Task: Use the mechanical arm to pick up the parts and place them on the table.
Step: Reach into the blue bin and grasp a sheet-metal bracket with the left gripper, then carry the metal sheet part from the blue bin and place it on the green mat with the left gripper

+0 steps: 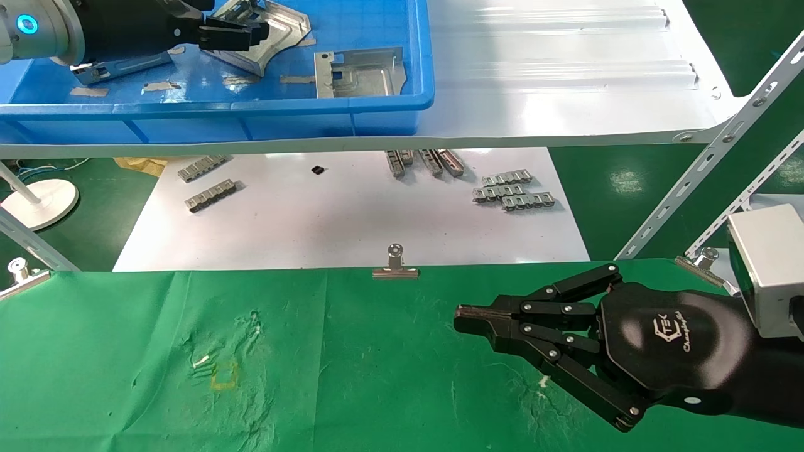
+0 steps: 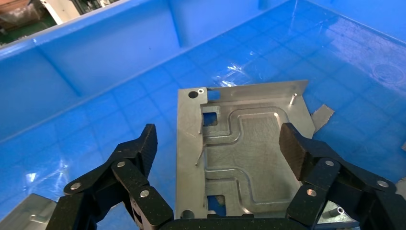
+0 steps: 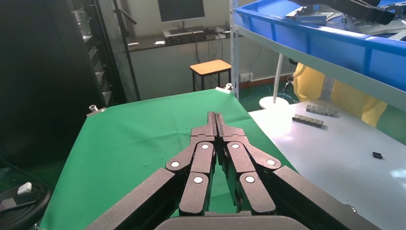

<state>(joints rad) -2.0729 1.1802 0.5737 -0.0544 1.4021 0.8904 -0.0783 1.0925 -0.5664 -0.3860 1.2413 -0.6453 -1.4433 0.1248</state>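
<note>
Your green table (image 1: 352, 376) fills the near half of the head view and has no metal plate on it, so by the look of things nothing has been delivered yet and the whole job remains ahead of you. Above it, the white shelf (image 1: 565, 69) carries the blue bin (image 1: 377, 107), which holds the parts: one plate (image 1: 361, 74) lies flat near the bin's front corner, another plate (image 1: 264, 34) sits tilted under your left hand, and a third piece (image 1: 119, 68) shows below the left wrist.

Your left hand (image 2: 222, 153) is down inside the bin with its fingers (image 2: 292, 148) spread to either side of the plate (image 2: 239, 148) beneath it. They stand just beside its edges, and you cannot tell whether they are touching it yet; the plate looks to be lying on the bin floor, not lifted. The grasp seems to be the step in hand, so closing, lifting and carrying to the cloth are left for this plate and then the others.

Your right hand (image 1: 465, 317) is parked high over the green cloth, fingers pressed together and holding nothing.
</note>
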